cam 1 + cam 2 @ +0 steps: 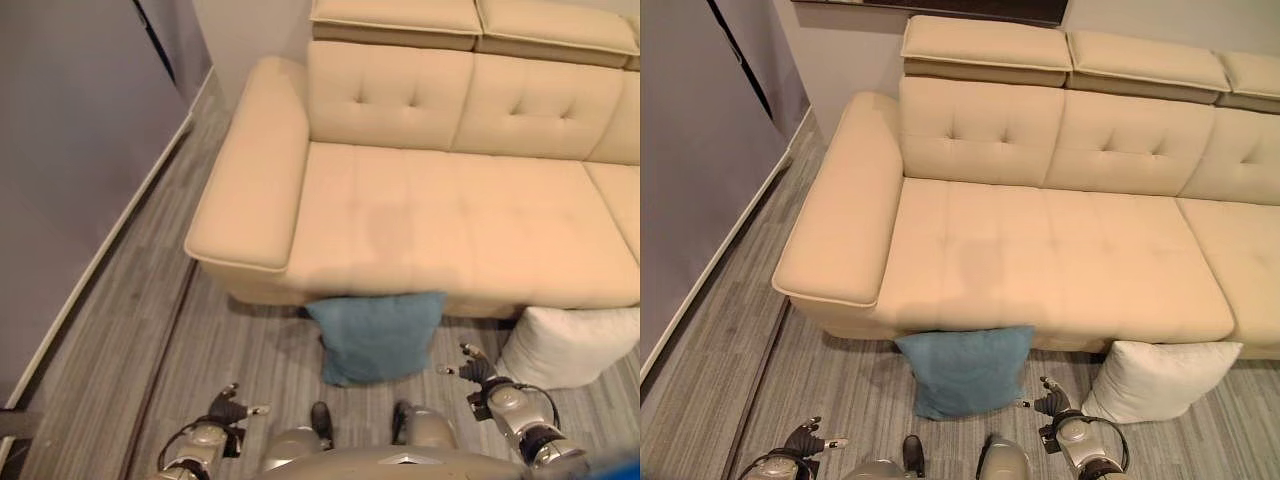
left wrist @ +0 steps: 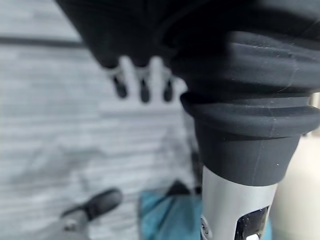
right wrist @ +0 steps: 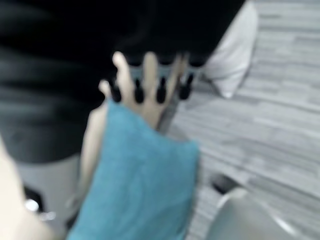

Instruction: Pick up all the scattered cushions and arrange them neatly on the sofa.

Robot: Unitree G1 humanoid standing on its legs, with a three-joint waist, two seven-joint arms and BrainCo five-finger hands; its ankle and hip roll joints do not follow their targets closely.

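I see the blue cushion (image 1: pixel 378 335) and white cushion (image 1: pixel 570 343) leaning on the sofa (image 1: pixel 440 230) front, unplaced; my left hand (image 1: pixel 232 408) and right hand (image 1: pixel 474 371) hover with relaxed, empty fingers.

Head stereo pair overlooking sofa (image 1: pixel 1040 250), wrist cameras close above floor (image 2: pixel 60 125)

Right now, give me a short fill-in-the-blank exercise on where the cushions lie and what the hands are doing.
1. The blue cushion leans against the front of the ____.
2. The white cushion lies on the ____, nearer the robot's right hand.
3. The sofa seat carries ____ cushions so far.
4. The left hand holds ____.

Missing words: sofa; floor; no; nothing
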